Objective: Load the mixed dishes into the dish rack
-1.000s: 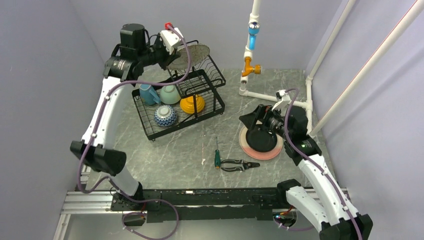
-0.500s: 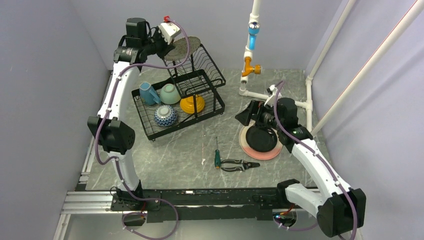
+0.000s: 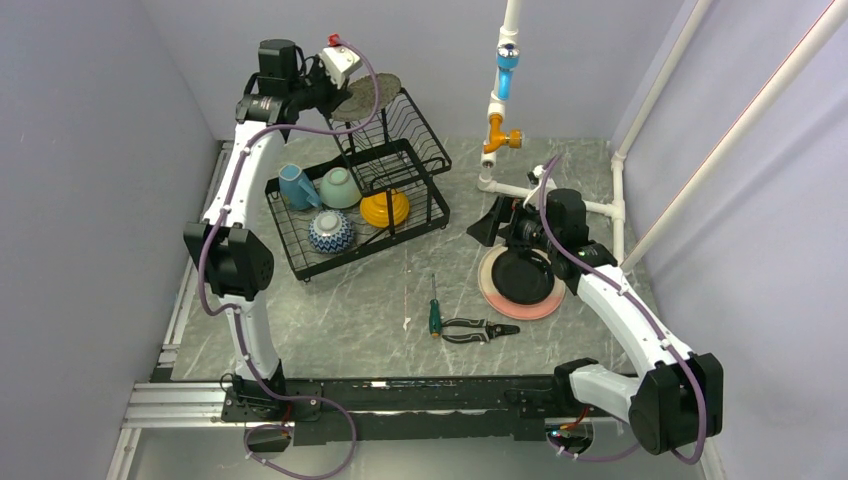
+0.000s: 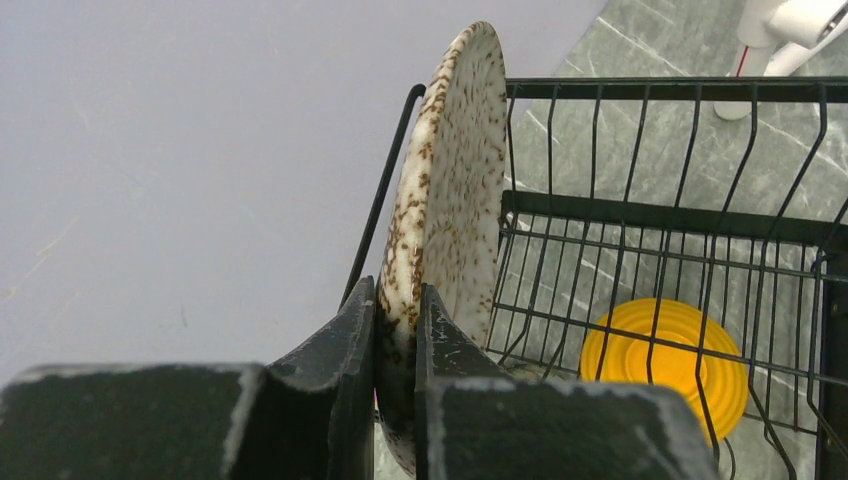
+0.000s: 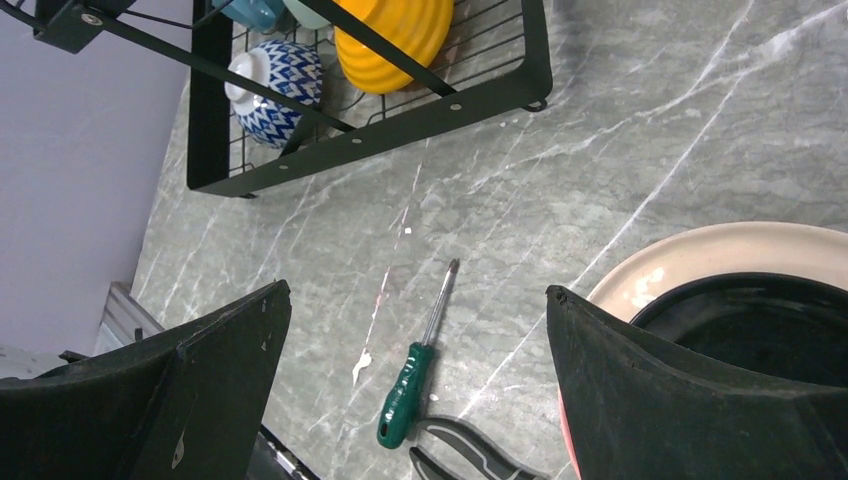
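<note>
Grey marble tabletop (image 3: 350, 310) carried the black wire dish rack (image 3: 375, 246), its lower tray holding the light-blue mug (image 3: 296, 187), mint-green bowl (image 3: 340, 187), orange bowl (image 3: 385, 209) and zigzag bowl (image 3: 330, 231). Left gripper (image 4: 398, 300) pinched the brown-speckled cream plate (image 4: 455, 190) by its rim at the raised basket's (image 3: 415, 125) far-left corner. Right gripper (image 5: 415, 290) hung spread wide above the black plate (image 3: 525, 277), which was stacked on the pink-cream plate (image 3: 520, 310).

brown-speckled cream plate (image 4: 450, 180), ribbed orange bowl (image 5: 390, 30), blue-white zigzag bowl (image 5: 280, 75), black plate (image 5: 760, 330), pink-cream plate (image 5: 700, 255), green-handled screwdriver (image 5: 402, 392)
</note>
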{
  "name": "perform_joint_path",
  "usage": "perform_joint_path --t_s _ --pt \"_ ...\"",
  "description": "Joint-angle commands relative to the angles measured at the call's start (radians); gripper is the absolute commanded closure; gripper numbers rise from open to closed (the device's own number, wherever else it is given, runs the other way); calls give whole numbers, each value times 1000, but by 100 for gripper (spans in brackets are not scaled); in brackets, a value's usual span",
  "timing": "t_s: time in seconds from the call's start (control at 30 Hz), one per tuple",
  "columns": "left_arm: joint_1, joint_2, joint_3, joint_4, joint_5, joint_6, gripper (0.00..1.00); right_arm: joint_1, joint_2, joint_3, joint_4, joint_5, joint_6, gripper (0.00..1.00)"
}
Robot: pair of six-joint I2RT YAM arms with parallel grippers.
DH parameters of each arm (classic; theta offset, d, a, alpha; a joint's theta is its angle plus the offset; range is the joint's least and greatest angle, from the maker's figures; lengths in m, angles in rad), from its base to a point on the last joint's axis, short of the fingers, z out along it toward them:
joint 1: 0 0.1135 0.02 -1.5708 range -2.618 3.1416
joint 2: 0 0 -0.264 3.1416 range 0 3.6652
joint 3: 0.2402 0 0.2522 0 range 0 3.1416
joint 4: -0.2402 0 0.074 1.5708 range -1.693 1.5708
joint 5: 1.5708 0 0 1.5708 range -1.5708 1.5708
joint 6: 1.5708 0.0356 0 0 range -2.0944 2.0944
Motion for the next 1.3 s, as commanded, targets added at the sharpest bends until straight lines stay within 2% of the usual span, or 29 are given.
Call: perform_joint_path --t_s 0.0,0.17,0.77,1.27 --pt "-2 -14 -1 144 14 -26 100 -5 -6 41 47 -9 5 0" --pt "-9 -11 -25 166 38 -31 100 -5 -1 36 53 -13 7 0" --pt "-27 48 -36 165 -30 15 100 -20 21 22 69 -37 7 0" --pt "-18 22 -101 133 -31 99 100 -25 22 11 77 -50 7 0"
